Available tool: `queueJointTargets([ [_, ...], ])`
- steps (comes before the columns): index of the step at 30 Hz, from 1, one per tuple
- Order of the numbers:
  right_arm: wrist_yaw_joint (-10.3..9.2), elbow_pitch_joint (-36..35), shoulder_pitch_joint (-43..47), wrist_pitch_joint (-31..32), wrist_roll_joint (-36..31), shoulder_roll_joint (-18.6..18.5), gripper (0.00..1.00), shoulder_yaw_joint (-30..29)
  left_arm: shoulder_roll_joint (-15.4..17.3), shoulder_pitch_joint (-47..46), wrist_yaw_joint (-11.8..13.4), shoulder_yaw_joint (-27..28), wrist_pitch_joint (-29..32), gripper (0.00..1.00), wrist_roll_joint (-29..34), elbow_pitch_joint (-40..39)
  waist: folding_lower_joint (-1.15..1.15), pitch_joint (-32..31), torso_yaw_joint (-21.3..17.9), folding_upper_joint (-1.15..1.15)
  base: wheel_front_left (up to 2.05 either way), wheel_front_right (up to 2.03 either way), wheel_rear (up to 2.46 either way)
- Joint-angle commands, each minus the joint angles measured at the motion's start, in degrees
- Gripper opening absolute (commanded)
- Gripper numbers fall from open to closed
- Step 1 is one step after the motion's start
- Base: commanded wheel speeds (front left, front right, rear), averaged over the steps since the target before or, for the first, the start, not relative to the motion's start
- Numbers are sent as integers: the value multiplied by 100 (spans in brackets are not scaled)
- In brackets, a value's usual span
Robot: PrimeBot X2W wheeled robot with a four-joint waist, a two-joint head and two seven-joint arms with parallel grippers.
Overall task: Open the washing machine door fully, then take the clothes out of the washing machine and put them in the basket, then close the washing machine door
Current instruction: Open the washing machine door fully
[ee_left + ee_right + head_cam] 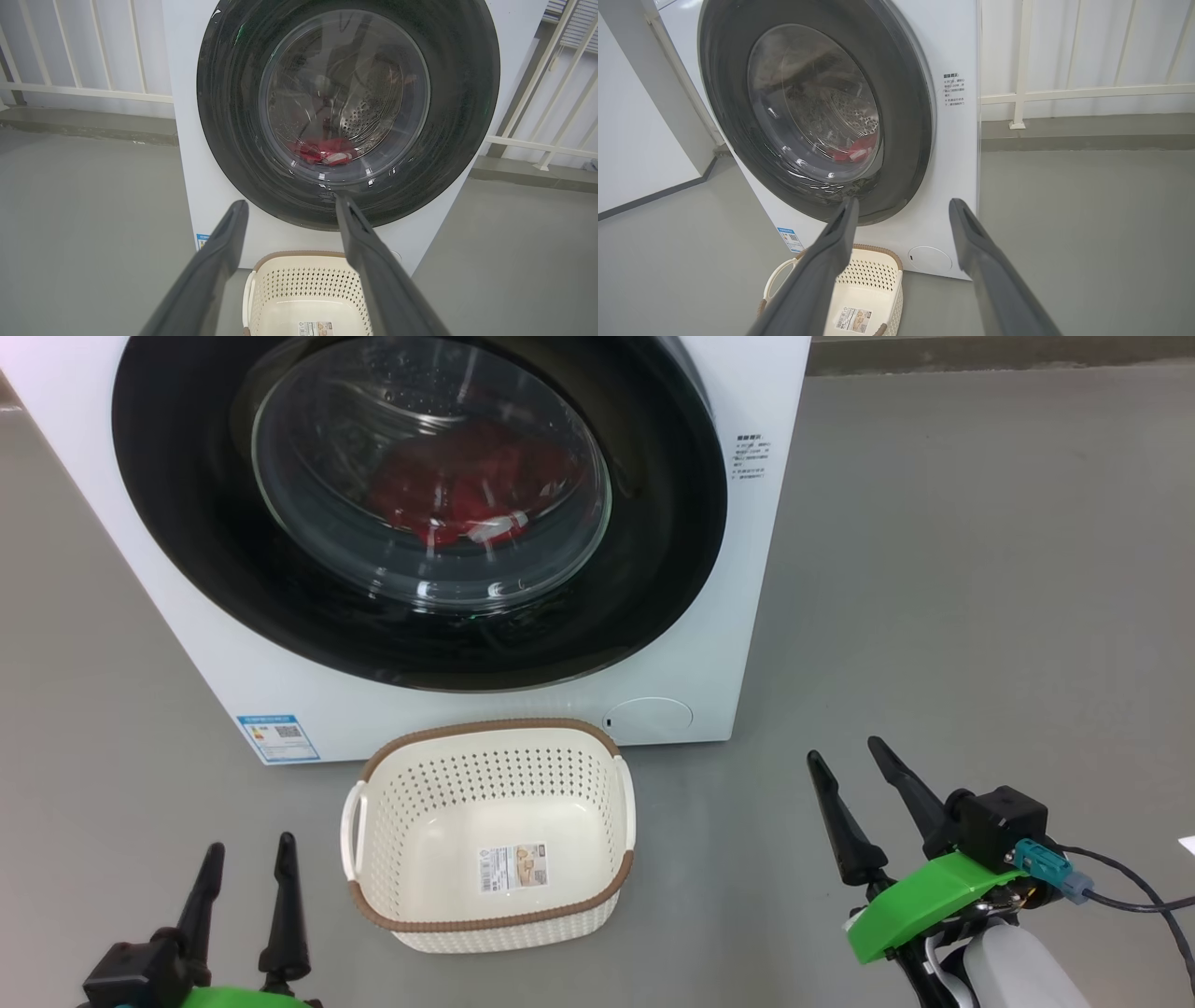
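Head view puts the washing machine door (177, 504) at 12 o'clock, seemingly shut against the washing machine (747, 616). The clothes (448, 490) lie low in the drum behind its glass. That door looks rigid, glossy and probably slippery. No handle can be made out, so its rim near 3 o'clock seems the likeliest hold. The clothes look soft and light, best pinched at a raised fold.

The left gripper (250, 843) at 7 o'clock and the right gripper (845, 749) at 4 o'clock hang clear, jaws spread, holding nothing. The basket (485, 726) stands on the floor (934, 616) at 6 o'clock, just before the machine. It is probably light enough to slide, and perhaps sits under the door's swing.
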Motion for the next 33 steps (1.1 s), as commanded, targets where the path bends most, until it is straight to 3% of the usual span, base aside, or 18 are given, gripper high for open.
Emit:
queueJointTargets([
  [1,9,-144,-219,-69,-51,17,100,94,106,-248,-14,190,-52,100,20,-159,0,3,1,0,0,0,0],
  [26,9,34,-769,-69,242,-171,100,-361,109,-443,-18,82,-52,100,76,-145,0,404,191,0,0,0,0],
  [33,9,-5,-1057,-69,632,-245,100,-586,105,-538,-10,102,-52,100,150,-243,0,597,285,0,0,0,0],
])
